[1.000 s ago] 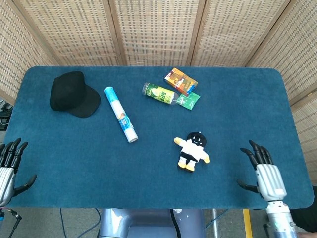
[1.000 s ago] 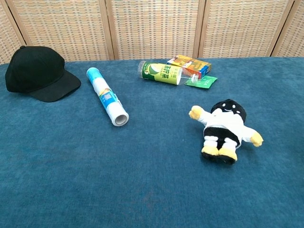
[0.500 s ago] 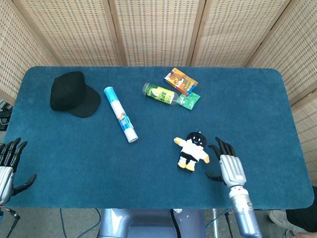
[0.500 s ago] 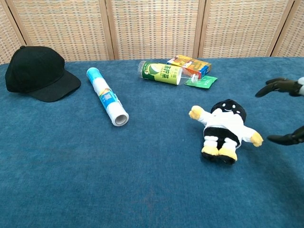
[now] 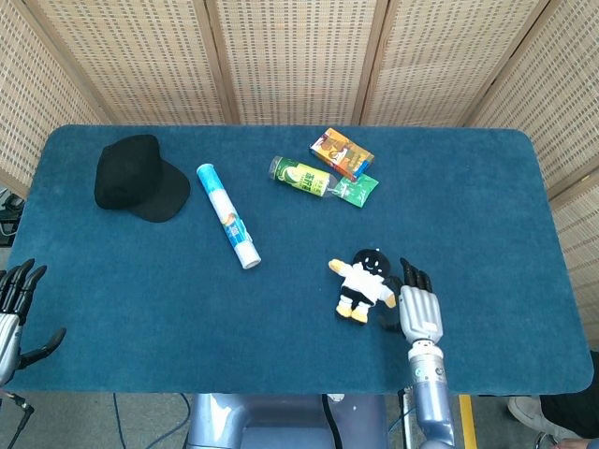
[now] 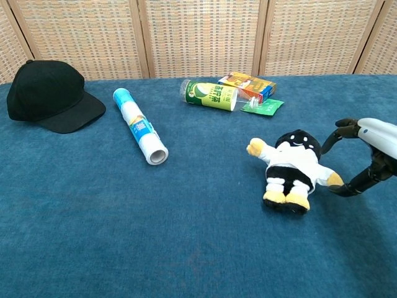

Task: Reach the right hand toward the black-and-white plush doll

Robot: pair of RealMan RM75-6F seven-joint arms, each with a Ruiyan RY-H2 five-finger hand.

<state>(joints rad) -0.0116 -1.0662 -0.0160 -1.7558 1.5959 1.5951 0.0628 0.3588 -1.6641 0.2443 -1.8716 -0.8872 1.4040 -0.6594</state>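
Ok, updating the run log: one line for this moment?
right hand: open beside plush doll | left hand: open, table edge | doll: not held

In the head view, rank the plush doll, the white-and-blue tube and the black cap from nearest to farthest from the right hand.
1. Black-and-white plush doll: just beside the right hand, toward the table's middle.
2. White-and-blue tube: lying left of centre, well beyond the doll.
3. Black cap: far left corner area, farthest of all.

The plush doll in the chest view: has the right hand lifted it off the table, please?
No, the plush doll lies flat on the blue table, with the right hand open beside it.
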